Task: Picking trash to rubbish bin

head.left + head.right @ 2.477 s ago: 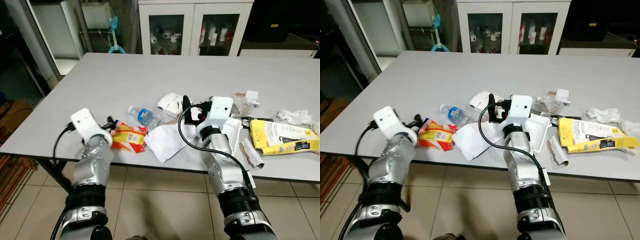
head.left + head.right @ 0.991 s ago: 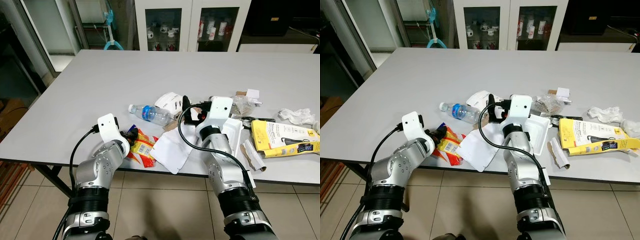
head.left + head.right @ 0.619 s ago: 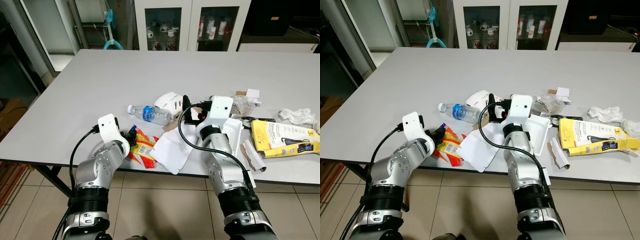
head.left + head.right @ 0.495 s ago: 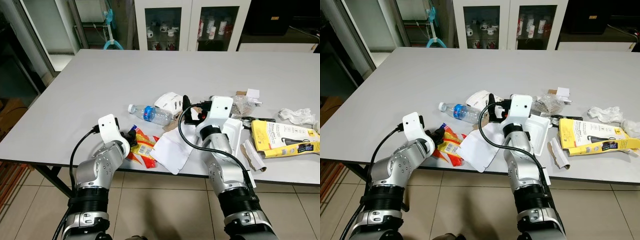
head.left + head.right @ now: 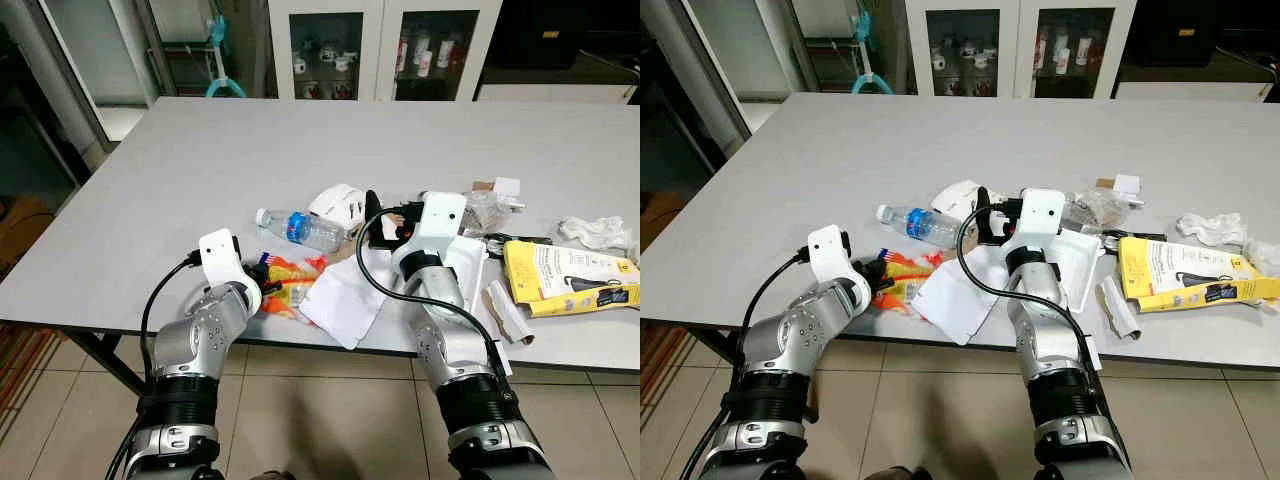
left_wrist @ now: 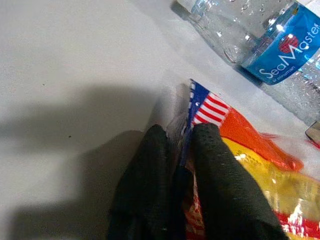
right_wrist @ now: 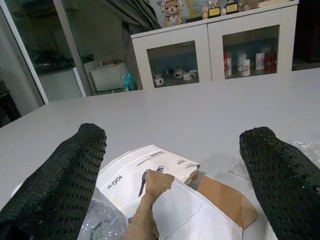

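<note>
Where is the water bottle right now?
The water bottle lies on its side on the grey table, just beyond the snack wrapper pinched by the left gripper, beside the white box.

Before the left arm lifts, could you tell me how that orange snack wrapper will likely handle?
Probably floppy: the snack wrapper already crumples where the left gripper pinches its edge. Likely light and slippery, being thin glossy film.
</note>
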Controlling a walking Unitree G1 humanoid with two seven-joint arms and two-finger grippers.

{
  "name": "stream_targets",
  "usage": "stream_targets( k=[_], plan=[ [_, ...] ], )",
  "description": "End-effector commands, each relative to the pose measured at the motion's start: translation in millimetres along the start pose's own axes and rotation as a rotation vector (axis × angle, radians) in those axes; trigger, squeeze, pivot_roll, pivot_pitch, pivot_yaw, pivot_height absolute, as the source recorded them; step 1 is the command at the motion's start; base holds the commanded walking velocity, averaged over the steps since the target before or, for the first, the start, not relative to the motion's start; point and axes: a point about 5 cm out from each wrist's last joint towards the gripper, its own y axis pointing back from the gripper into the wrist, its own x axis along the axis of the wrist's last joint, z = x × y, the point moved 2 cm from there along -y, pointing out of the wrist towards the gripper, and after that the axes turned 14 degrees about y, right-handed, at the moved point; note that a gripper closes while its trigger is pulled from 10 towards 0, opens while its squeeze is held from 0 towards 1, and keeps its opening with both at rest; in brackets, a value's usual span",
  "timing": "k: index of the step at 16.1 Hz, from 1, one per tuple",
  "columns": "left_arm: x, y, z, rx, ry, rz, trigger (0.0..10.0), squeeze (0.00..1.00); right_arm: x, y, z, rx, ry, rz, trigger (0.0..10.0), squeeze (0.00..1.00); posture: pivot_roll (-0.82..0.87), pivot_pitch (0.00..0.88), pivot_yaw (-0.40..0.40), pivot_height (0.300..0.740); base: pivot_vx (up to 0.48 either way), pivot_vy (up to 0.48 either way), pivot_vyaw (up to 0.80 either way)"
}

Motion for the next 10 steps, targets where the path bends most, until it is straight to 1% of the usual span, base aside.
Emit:
stream_targets(
  k=[1,3,5,7,10],
  plan=[
    [3.3,2.1,1.6,-0.017,-0.016,0.014,0.0,0.0,1.7,-0.2,-2.0,0.008,0.01,0.0,10.0,0.0,0.06,0.021,0.071,0.74,0.0,0.0,0.0],
    [9.8,4.0,9.9,-0.074,-0.035,0.027,0.0,0.0,1.6,-0.2,-2.1,0.008,0.01,0.0,10.0,0.0,0.06,0.02,0.071,0.74,0.0,0.0,0.0],
    [23.7,8.9,25.6,-0.188,-0.083,0.055,0.0,0.0,1.4,-0.3,-2.2,0.009,0.01,-0.001,10.0,0.0,0.06,0.018,0.07,0.74,0.0,0.0,0.0],
    [36.5,13.9,36.8,-0.263,-0.112,0.085,0.0,0.0,1.4,-0.6,-2.1,0.009,0.01,-0.002,10.0,0.0,0.06,0.017,0.07,0.74,0.0,0.0,0.0],
    [55.5,26.6,57.3,-0.395,-0.135,0.142,0.0,0.0,1.5,-1.1,-2.0,0.01,0.01,-0.001,10.0,0.0,0.06,0.015,0.068,0.74,0.0,0.0,0.0]
  ],
)
